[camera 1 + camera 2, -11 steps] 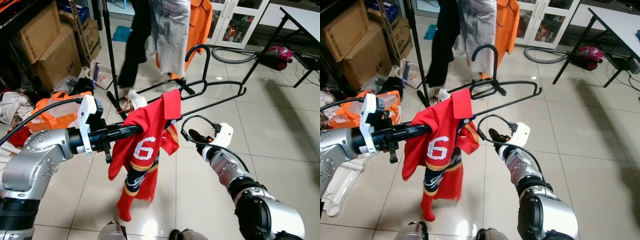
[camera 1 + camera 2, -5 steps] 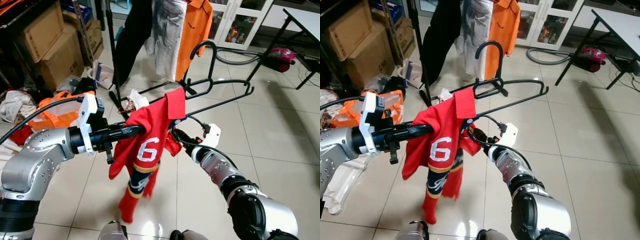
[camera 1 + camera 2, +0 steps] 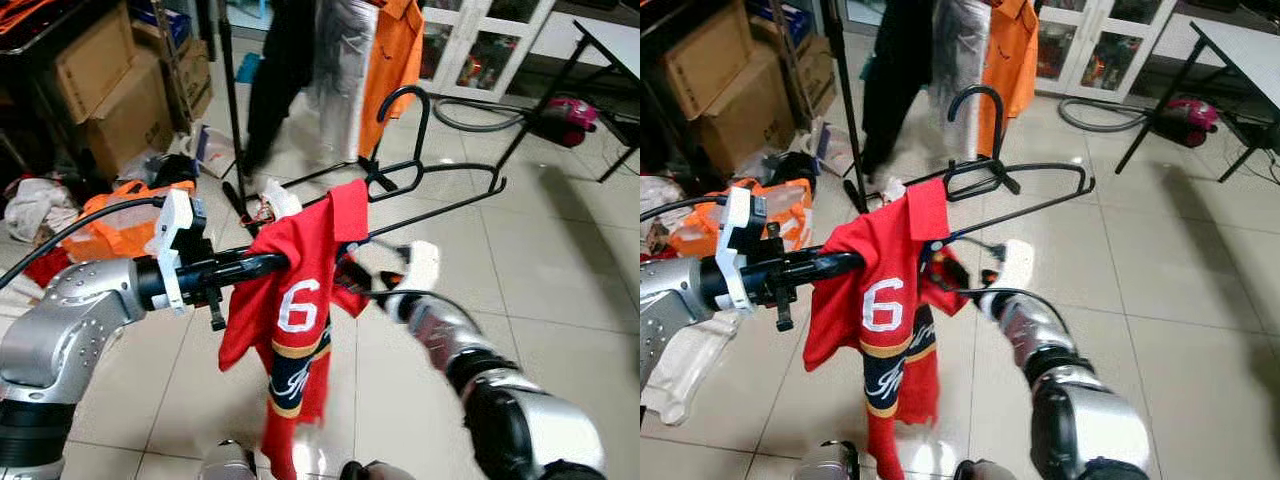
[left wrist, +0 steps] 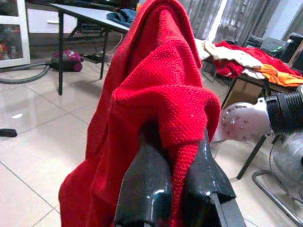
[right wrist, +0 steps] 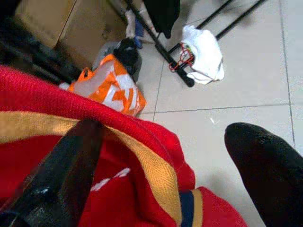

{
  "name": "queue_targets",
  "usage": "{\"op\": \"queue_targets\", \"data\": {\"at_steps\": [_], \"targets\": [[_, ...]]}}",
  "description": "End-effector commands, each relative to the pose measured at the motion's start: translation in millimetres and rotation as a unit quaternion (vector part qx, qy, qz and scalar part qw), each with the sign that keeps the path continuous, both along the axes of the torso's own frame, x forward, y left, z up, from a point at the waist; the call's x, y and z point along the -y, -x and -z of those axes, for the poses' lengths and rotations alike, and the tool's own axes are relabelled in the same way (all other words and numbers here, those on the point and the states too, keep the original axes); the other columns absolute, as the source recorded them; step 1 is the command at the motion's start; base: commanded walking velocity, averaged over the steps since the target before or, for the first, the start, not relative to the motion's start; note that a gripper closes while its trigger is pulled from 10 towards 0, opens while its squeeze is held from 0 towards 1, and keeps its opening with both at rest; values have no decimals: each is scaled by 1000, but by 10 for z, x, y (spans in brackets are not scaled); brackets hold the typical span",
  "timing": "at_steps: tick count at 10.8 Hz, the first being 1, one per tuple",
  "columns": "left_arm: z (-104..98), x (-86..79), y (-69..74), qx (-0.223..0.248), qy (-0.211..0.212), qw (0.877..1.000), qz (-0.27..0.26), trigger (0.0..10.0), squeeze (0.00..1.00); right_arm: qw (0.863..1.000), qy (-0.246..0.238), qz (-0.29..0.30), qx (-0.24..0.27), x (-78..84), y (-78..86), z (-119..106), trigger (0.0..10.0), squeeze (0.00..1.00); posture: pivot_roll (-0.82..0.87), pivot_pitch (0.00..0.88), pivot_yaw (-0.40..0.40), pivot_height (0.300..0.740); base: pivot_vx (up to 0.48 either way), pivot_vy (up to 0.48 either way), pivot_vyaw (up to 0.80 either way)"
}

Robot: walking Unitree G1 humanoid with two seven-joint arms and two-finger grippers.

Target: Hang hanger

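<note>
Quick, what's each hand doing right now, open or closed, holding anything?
Left hand: closed on the red jersey.
Right hand: open, fingers either side of the jersey's edge, not gripping.

Black hanger (image 3: pixel 425 170) held mid-air, hook up, w/ red no. 6 jersey (image 3: pixel 290 300) draped off 1 end.

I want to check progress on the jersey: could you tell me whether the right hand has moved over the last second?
Yes. The right hand has moved toward the robot's left, from beside the red jersey to its edge by the black hanger, fingers open.
</note>
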State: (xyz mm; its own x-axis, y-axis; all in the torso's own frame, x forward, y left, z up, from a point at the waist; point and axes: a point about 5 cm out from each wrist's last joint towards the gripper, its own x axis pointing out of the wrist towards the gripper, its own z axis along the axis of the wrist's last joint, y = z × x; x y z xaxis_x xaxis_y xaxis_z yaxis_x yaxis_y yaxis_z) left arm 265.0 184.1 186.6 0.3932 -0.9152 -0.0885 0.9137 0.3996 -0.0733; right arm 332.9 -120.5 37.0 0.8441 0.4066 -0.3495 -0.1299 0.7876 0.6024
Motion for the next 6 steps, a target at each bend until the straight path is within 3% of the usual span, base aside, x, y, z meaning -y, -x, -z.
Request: {"op": "queue_targets", "data": {"at_steps": [1,3,6], "targets": [[-111,38,32,25,8,1000,15,10000,0,999,-24,29,-23,94,16,32,10000,0,159,109,-109,740,0,0,0],[-104,25,36,23,6,1000,12,10000,0,995,-59,59,-61,199,73,108,10000,0,158,111,-108,740,0,0,0],[-95,35,33,21,6,1000,14,10000,0,988,-99,64,-97,167,142,180,10000,0,150,114,-108,740,0,0,0]]}}
